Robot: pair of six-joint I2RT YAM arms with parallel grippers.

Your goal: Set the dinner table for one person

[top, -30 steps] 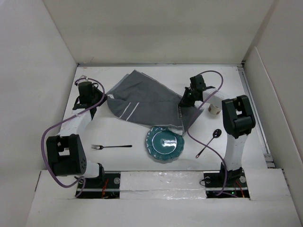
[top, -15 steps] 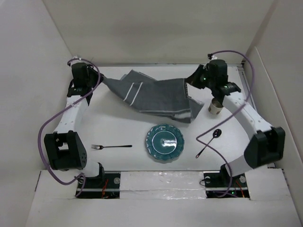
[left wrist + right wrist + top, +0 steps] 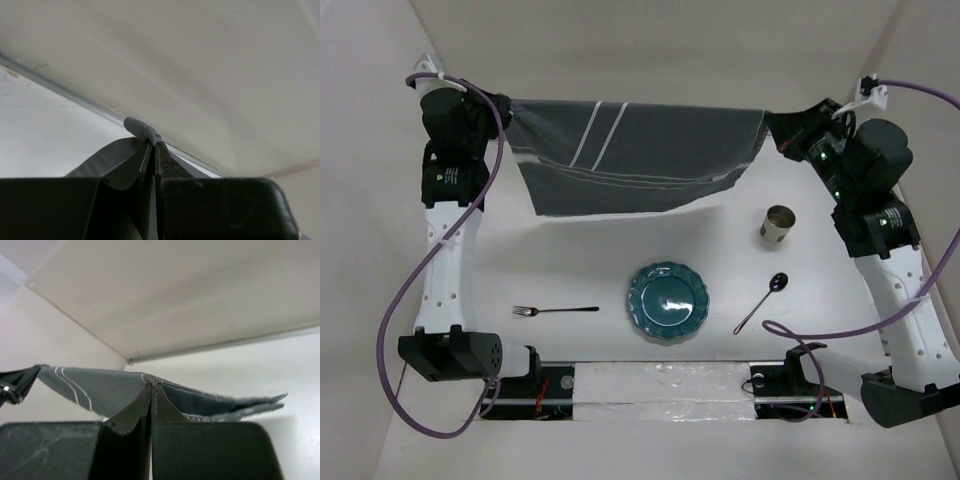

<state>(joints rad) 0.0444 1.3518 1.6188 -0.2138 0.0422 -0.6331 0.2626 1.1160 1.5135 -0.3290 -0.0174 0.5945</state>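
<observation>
Left gripper: your left gripper (image 3: 506, 118) is clenched on the far-left corner of the grey striped cloth (image 3: 630, 155), and a small roll of fabric pokes past its tips.
Right gripper: your right gripper (image 3: 775, 125) pinches the far-right corner, jaws pressed tight.
Cloth: you have it stretched between both arms along the far side.
Dinner table: the white dinner table (image 3: 570, 260) lies beneath all of this.
Plate: teal plate (image 3: 667, 301), near centre.
Fork: fork (image 3: 556, 310), left of the plate and apart from it.
Spoon: spoon (image 3: 761, 302), right of the plate, angled.
Cup: metal cup (image 3: 778, 224), far of the spoon.
</observation>
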